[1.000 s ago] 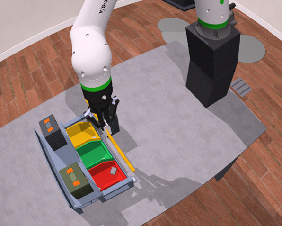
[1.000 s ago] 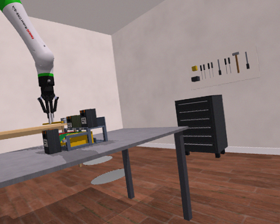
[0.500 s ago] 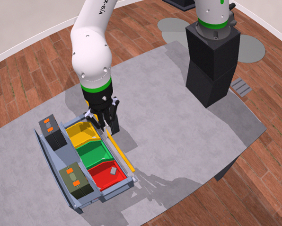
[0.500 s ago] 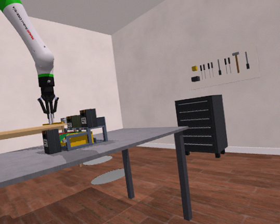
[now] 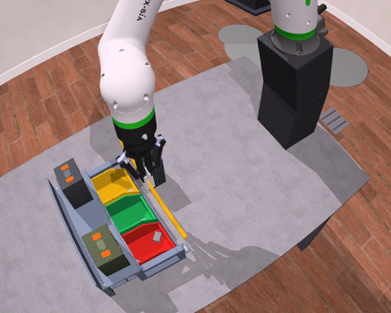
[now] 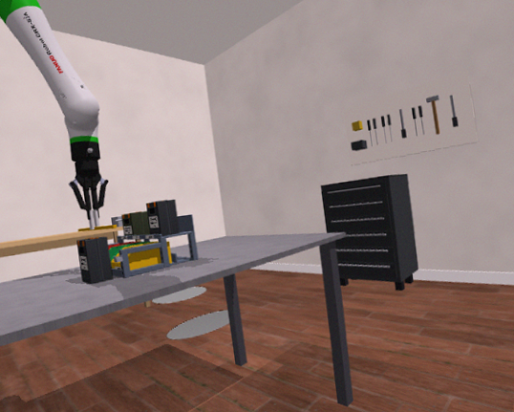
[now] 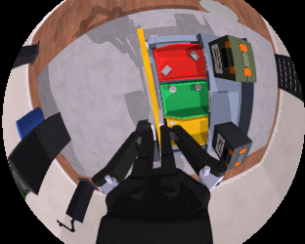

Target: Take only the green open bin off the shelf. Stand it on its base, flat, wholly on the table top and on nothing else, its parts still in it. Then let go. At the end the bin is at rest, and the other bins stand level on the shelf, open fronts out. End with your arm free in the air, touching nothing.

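Note:
My gripper (image 5: 146,180) (image 6: 95,223) (image 7: 156,116) is shut on a long yellow bar (image 5: 168,212) (image 6: 109,226) (image 7: 149,78), held level above the table along the shelf's open front side. The green bin (image 5: 128,214) (image 7: 183,101) sits in the lower level of the grey shelf (image 5: 166,262) (image 7: 226,104), between the yellow bin (image 5: 112,189) (image 6: 146,258) (image 7: 193,133) and the red bin (image 5: 144,246) (image 7: 175,60). Two small grey parts lie in the green bin and two in the red bin, in the wrist view. The fingers partly hide the yellow bin there.
A dark case (image 5: 73,182) (image 6: 162,218) (image 7: 232,146) and an olive case (image 5: 105,248) (image 6: 134,224) (image 7: 234,59) stand on the shelf's upper level. Another black case (image 5: 159,173) (image 6: 93,259) stands on the table top (image 5: 223,164) before the yellow bin's end. The arm's pedestal (image 5: 294,88) stands farther back.

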`<state>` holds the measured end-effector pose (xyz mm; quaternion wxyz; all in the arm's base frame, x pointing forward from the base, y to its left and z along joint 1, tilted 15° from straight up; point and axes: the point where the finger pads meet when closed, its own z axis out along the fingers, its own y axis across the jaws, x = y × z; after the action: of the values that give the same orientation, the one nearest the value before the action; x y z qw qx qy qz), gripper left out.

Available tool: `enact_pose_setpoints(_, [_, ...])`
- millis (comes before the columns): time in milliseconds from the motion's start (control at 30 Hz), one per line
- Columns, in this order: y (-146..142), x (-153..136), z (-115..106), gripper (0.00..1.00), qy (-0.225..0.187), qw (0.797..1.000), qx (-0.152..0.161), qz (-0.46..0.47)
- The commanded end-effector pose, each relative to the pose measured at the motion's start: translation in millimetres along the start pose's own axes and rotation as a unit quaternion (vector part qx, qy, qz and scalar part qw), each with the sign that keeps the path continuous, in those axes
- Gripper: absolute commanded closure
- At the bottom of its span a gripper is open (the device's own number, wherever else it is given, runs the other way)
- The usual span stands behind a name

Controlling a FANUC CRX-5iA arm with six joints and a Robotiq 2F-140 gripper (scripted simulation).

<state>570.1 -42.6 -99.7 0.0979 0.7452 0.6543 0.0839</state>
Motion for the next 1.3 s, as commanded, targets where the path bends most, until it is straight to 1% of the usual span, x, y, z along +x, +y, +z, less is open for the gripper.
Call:
enact_pose_setpoints(0, [0.2, 0.0, -0.1, 1.0, 0.0, 1.0, 0.0, 0.0])
enact_pose_setpoints(167, [-39.8, 0.0, 0.3, 1.0, 0.0, 1.0, 0.0, 0.0])
enact_pose_setpoints(567, [-39.8, 0.0, 0.3, 1.0, 0.0, 1.0, 0.0, 0.0])
enact_pose_setpoints(733, [-79.8, 0.0, 0.6, 1.0, 0.0, 1.0, 0.0, 0.0])
enact_pose_setpoints(1133, [-79.8, 0.0, 0.6, 1.0, 0.0, 1.0, 0.0, 0.0])
enact_pose_setpoints(1267, [-111.8, 0.0, 0.9, 1.0, 0.0, 1.0, 0.0, 0.0])
